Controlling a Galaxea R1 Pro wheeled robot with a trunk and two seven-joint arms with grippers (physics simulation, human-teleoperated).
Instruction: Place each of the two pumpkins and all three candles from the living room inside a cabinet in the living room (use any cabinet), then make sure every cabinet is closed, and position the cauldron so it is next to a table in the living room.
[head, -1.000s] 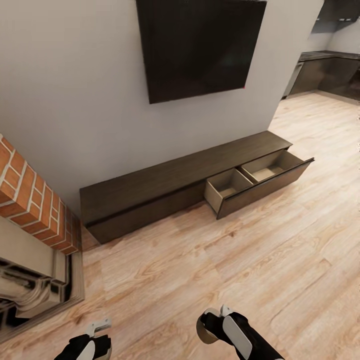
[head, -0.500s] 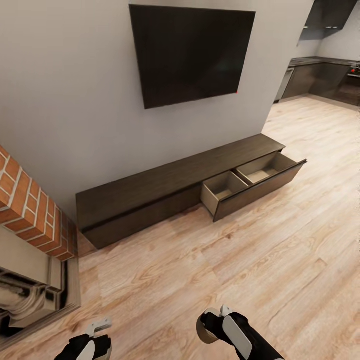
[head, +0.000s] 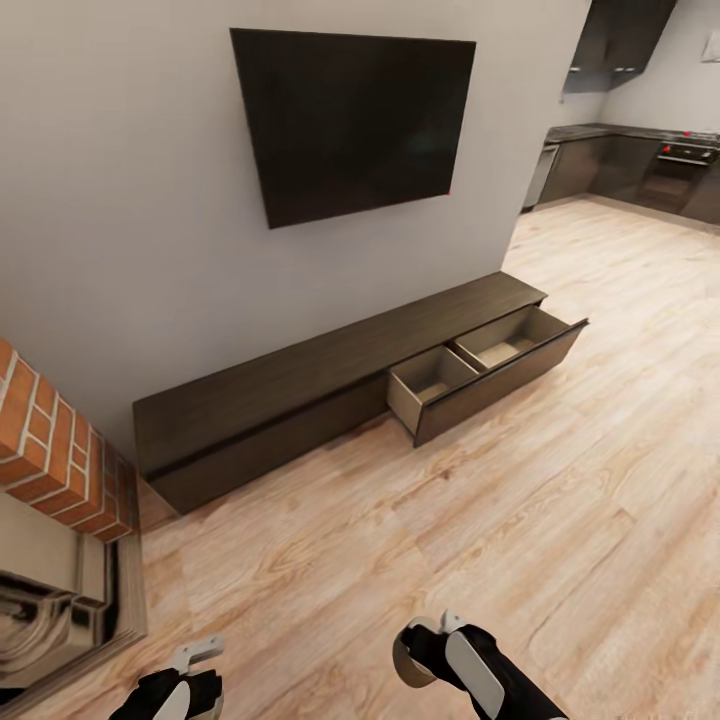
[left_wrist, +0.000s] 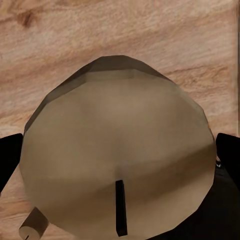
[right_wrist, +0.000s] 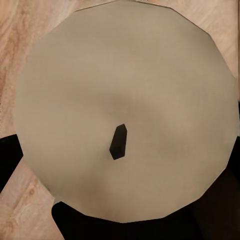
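Ahead of me, the long, low dark brown wooden cabinet (head: 300, 395) runs along the grey wall under a large black flat screen (head: 350, 120). Its right-hand drawer (head: 480, 375) stands pulled out over the light wood-plank floor (head: 420, 540), showing two open compartments side by side; I cannot tell whether anything lies inside them. A red brick fireplace corner (head: 55, 450) sits to the cabinet's left, and dark grey kitchen units (head: 640, 165) show through the opening at far right.

My left gripper (head: 195, 660) and right gripper (head: 430, 645) hang low over the floor, well apart from the cabinet. My left wrist view looks down on a short tan-brown cylindrical candle (left_wrist: 120, 165) with a flat top and a dark wick, seated between the gripper's black fingers (left_wrist: 10, 160), which press against its sides: my left gripper is clamped on it. My right wrist view shows a second tan candle (right_wrist: 125, 110) of the same kind, its dark wick near the middle of its flat top, with dark gripper parts at its edges; in the head view it sits as a rounded tan shape at the tip of my right gripper, which is closed around it. Wood planks show beneath both candles.
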